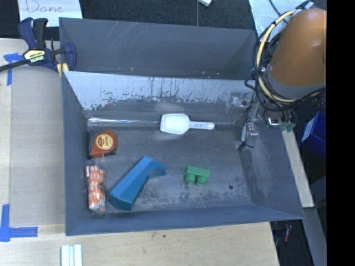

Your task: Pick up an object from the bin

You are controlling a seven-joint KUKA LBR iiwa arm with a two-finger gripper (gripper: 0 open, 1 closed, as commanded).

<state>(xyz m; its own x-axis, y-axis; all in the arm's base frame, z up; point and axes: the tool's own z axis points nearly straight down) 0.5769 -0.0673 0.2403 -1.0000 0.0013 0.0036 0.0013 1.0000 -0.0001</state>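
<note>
My gripper hangs at the bin's right side, close to the right wall, its metal fingertips pointing down with nothing between them. To its left, at the back of the floor, lies a white plastic scoop with its handle pointing towards the gripper. A small green block sits on the floor, left of the gripper and nearer the front.
A blue wedge-shaped block lies slanted at the front left. Beside it against the left wall is an orange-and-white packet. An orange tape measure sits above the packet. The arm's orange cover and cables hang over the bin's right rim.
</note>
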